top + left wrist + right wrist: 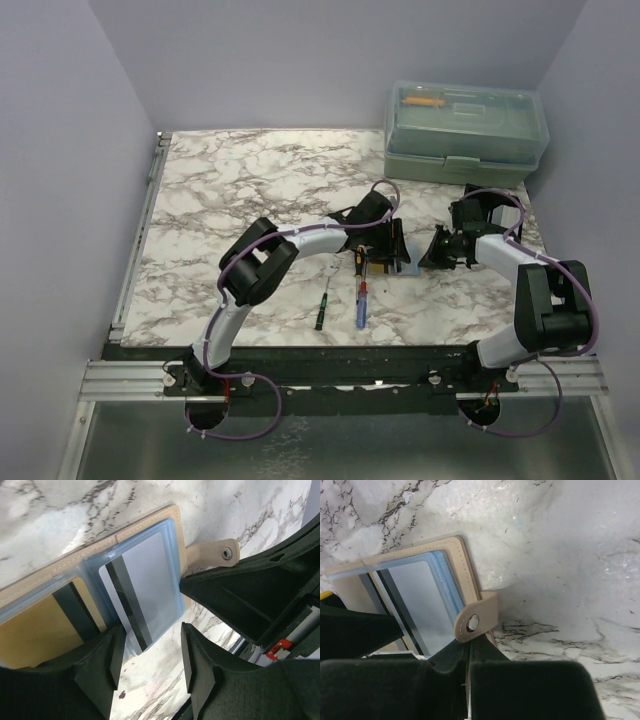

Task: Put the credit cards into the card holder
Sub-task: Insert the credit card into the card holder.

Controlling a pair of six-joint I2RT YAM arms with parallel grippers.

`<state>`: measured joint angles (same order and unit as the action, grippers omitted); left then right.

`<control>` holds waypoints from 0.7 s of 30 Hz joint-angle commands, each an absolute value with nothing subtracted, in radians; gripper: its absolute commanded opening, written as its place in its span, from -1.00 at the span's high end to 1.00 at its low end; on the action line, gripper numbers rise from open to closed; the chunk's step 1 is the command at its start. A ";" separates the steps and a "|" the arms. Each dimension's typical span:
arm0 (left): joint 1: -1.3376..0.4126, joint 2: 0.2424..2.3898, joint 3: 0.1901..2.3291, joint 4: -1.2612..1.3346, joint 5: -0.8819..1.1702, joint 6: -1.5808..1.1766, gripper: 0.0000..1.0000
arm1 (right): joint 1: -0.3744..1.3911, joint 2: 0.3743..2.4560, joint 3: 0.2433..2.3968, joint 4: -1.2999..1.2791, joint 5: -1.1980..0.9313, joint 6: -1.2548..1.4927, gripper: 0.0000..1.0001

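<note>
The card holder lies open on the marble, tan with clear blue sleeves and a snap tab. A pale grey card with a dark stripe sits in a sleeve, its near end sticking out a little. A gold-faced card sits in the adjoining sleeve. My left gripper is open, its fingers either side of the grey card's near end, not touching it. My right gripper is shut on the card holder's edge just below the snap. In the top view both grippers are close together and partly hide the holder.
A translucent green toolbox stands at the back right. A green screwdriver and a blue-and-red one lie near the front, beside a yellow-handled tool. Walls close in left, right and back.
</note>
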<state>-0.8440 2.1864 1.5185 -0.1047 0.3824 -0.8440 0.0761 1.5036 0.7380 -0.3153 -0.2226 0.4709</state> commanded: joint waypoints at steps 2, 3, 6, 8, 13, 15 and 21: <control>-0.910 2.260 1.614 -0.216 0.333 -0.821 -0.08 | 0.071 1.498 0.715 -0.314 -0.272 0.477 0.95; -0.911 2.253 1.612 -0.217 0.321 -0.814 -0.09 | 0.070 1.495 0.713 -0.317 -0.268 0.478 0.95; -0.901 2.232 1.615 -0.254 0.305 -0.771 -0.15 | 0.069 1.489 0.708 -0.325 -0.235 0.482 0.95; -0.885 2.208 1.608 -0.277 0.299 -0.746 -0.21 | 0.065 1.483 0.708 -0.333 -0.217 0.485 0.94; -0.854 2.141 1.598 -0.321 0.329 -0.666 -0.37 | 0.063 1.456 0.726 -0.379 -0.151 0.479 0.67; -0.841 2.116 1.595 -0.329 0.363 -0.665 -0.37 | 0.063 1.444 0.734 -0.391 -0.142 0.474 0.59; -0.830 2.092 1.579 -0.326 0.413 -0.693 -0.13 | 0.063 1.411 0.730 -0.374 -0.191 0.464 0.37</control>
<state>-0.8387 2.1437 1.5974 -0.2932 0.3649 -0.7055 0.0650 1.4490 0.7303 -0.3611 -0.1898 0.4782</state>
